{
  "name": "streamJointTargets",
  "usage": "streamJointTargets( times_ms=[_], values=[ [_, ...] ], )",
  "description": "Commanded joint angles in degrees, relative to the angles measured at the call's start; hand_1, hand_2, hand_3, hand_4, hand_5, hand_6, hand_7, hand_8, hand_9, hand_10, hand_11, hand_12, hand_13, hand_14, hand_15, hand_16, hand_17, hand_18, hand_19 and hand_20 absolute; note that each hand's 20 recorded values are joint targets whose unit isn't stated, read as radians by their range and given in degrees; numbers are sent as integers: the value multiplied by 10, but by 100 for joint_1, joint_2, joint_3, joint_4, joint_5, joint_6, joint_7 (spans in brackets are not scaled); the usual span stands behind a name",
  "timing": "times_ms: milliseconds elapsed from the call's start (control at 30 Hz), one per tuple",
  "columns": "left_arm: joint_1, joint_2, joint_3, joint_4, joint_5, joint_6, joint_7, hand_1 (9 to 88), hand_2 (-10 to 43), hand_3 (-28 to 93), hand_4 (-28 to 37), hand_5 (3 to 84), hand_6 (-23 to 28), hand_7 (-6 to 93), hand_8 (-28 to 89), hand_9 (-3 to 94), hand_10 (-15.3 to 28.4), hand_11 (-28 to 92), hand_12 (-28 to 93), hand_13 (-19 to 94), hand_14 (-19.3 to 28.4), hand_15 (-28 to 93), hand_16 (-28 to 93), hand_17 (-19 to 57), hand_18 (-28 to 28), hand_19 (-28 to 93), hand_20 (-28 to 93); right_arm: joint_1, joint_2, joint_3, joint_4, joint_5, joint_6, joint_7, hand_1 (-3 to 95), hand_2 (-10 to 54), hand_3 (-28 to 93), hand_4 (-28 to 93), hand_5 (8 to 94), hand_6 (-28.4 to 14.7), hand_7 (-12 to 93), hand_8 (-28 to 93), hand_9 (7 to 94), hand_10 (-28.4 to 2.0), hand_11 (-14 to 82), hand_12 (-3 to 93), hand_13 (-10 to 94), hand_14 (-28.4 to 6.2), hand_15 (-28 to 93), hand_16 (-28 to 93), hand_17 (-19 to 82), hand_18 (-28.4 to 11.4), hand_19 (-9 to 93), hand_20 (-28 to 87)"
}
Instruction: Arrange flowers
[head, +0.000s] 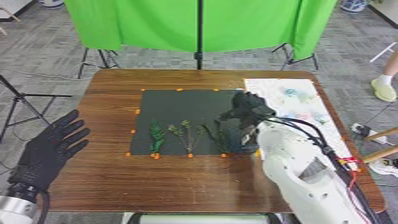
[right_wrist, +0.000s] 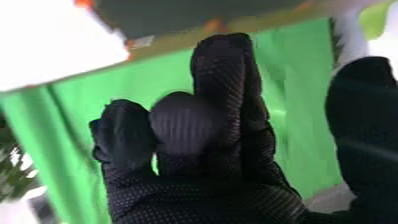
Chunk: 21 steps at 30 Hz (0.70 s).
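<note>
In the head view my right hand (head: 249, 106) is over the right part of the dark mat (head: 169, 107), beside the white sheet (head: 291, 86), and is open. Along the mat's near half lie a leafy green stem (head: 156, 136), a branching sprig (head: 187, 135) and a darker stem (head: 219, 136). Pale blue and pinkish flowers (head: 293, 93) are on the sheet; my right arm covers part of it. At the left edge my left hand (head: 46, 150) is open, away from the stems. In the right wrist view my right hand (right_wrist: 204, 200) holds nothing, its thumb apart from the fingers.
Orange tabs (head: 179, 90) line the mat's edges on the brown wooden table (head: 115, 175). Behind the table hangs a green cloth (head: 155, 25) on a stand. Tripod legs (head: 22, 102) are at the left, a chair and a person's leg at the right.
</note>
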<state>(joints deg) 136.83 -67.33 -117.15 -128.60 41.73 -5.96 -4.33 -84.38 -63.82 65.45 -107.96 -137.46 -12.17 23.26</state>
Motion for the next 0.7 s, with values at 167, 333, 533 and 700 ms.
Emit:
streamJointTargets(
  times_ms=[167,333,533,700],
  values=[
    [103,-24,-34,16,14,-48,16,253,-10,695,-282,250,18,207,-120,192,95,211,156,132,118,324,-3,-120,182,400,74,-591,1229,858,166,-1071,-84,-75,273,-95,890,-282,479,-56,256,-189,447,-127,443,220,459,-89,720,210,277,-183,869,437],
    [62,15,-35,36,5,-40,-6,253,-10,696,-283,251,18,207,-119,192,95,211,156,132,118,324,-3,-120,182,400,74,-938,1323,1181,169,-1061,-431,-445,273,-95,888,-283,427,-55,249,-187,396,-105,410,195,419,-89,709,178,257,-172,840,425],
    [55,30,-43,48,-3,-55,-24,253,-9,695,-282,252,19,207,-120,192,95,211,155,132,118,325,-3,-120,182,400,74,-1208,1356,1296,212,-1208,-191,-920,283,-95,889,-283,423,-37,286,-205,405,-86,403,183,424,-74,703,158,250,-168,833,421],
    [3,49,-32,68,-5,-69,-59,253,-8,694,-282,252,19,207,-120,192,95,211,156,132,118,326,-4,-120,182,401,74,-1067,1347,1096,452,-946,42,-851,294,-95,891,-283,431,-31,309,-219,421,-84,406,180,445,-62,692,158,258,-164,834,421]
  ],
)
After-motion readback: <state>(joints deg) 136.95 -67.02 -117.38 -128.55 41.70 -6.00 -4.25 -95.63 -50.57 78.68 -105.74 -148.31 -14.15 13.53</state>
